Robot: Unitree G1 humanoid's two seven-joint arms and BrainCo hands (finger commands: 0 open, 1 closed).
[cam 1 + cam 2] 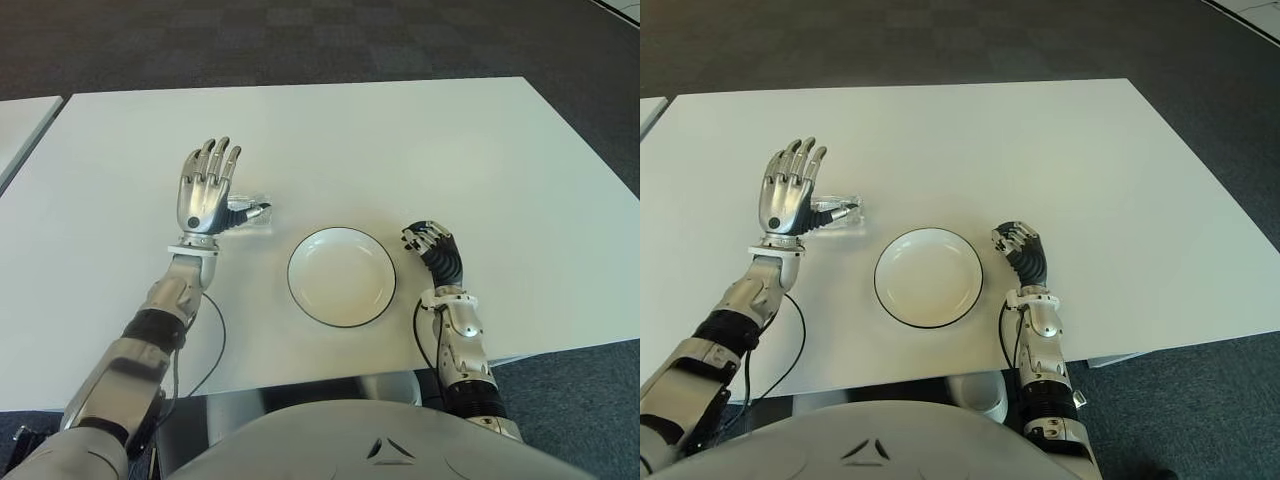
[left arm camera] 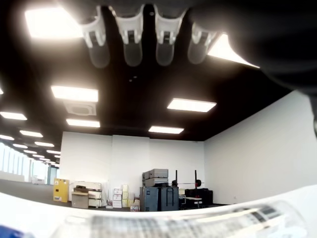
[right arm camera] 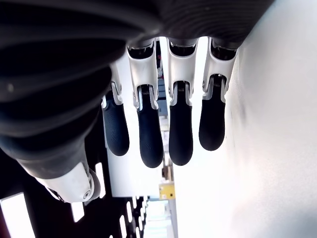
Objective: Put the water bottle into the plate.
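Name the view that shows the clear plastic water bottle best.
Right eye view: the clear plastic water bottle lies on the white table beside the open left hand. Left eye matches; left wrist shows a blurred strip; right wrist, nothing.

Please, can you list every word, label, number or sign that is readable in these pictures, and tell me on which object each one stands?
No text can be read in any view.
Water bottle, beside the open left hand: its label shows only as a blurred band in the left wrist view, unreadable.
Plate: plain, no marking.
Table: nothing printed.
Right hand, right of the plate: no lettering visible.
Boxes in the room behind: too small to read.
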